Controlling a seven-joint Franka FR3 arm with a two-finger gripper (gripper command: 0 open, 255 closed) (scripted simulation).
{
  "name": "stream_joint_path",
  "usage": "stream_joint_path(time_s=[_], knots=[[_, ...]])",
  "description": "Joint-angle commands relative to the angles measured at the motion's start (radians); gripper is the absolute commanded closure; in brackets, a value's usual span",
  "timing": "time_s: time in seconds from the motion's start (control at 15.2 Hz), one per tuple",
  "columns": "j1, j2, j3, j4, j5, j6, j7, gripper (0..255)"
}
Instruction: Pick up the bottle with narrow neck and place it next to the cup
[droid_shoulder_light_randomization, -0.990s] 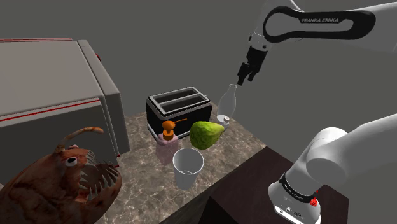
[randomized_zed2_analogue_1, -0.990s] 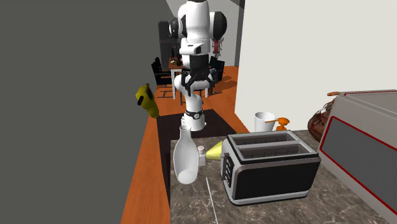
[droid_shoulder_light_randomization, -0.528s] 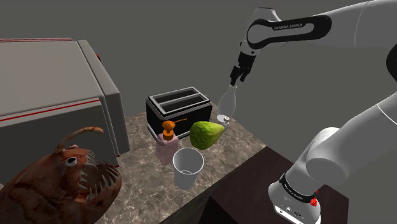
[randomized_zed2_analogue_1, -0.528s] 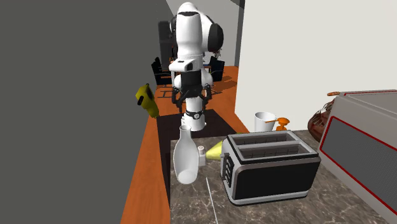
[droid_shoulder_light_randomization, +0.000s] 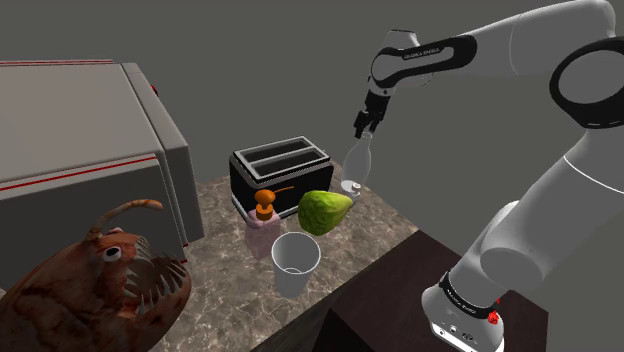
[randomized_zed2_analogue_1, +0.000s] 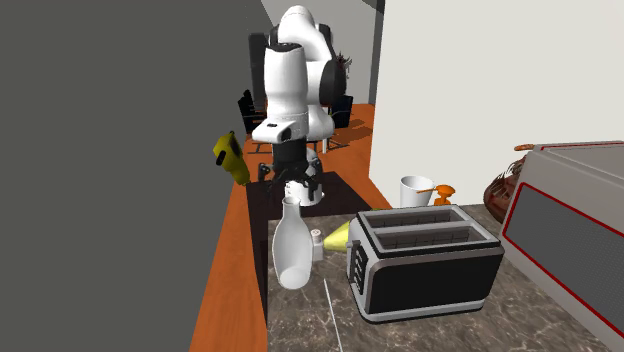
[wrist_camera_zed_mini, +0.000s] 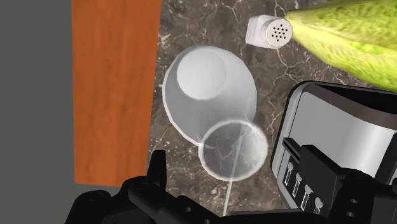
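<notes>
Claw (droid_shoulder_light_randomization: 364, 125), fingers apart, hovers over the pale bottle (droid_shoulder_light_randomization: 356, 162) standing at one o'clock of the cup (droid_shoulder_light_randomization: 296, 262) in the shoulder view; likely light, slick, breakable, best gripped at the neck.

Above the surface (wrist_camera_zed_mini: 203, 25), the air around the gripper (droid_shoulder_light_randomization: 364, 122) and over the bottle (droid_shoulder_light_randomization: 357, 160) is free. The toaster (droid_shoulder_light_randomization: 280, 172) stands just beside the bottle, seemingly with only a slim gap. 2 obstacles, a shaker (droid_shoulder_light_randomization: 350, 187) and a green fruit (droid_shoulder_light_randomization: 325, 210), stand between bottle and cup (droid_shoulder_light_randomization: 296, 262). The marble on the shoulder view's right of the cup lies bare.
</notes>
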Motion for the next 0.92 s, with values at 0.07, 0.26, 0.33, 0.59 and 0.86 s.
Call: stream_joint_path(time_s=[0.07, 0.26, 0.33, 0.59, 0.86], knots=[[0.0, 0.018, -0.001, -0.023, 0.006, 0.041, -0.005, 0], [0.0, 0.027, -0.002, -0.035, 0.01, 0.062, -0.008, 0], [0.0, 0.027, -0.002, -0.035, 0.01, 0.062, -0.008, 0], [0.0, 0.027, -0.002, -0.035, 0.01, 0.062, -0.008, 0], [0.0, 0.027, -0.002, -0.035, 0.01, 0.061, -0.008, 255]])
